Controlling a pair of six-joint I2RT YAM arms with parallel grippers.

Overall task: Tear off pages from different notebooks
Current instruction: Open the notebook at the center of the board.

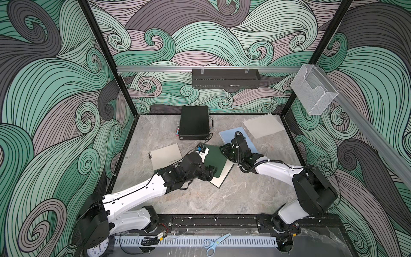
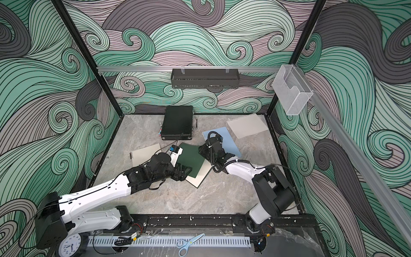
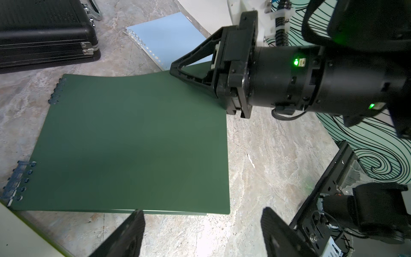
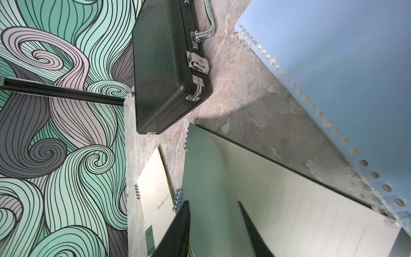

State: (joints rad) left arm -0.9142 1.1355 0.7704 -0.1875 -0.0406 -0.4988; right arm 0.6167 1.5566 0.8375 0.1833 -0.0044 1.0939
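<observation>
Right gripper [image 4: 213, 224] closing on dark green notebook [image 3: 133, 142] cover edge, lifted.

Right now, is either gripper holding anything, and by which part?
Not yet: the right gripper is closing on the green cover near its free corner, away from the spiral. The left gripper is open and holds nothing.

A robot test cell in a lab: wave-patterned wall panels [image 1: 222, 33] on black framing enclose a marble-look tabletop [image 1: 222, 195], arms bolted to its front rail [image 1: 211, 222].
</observation>
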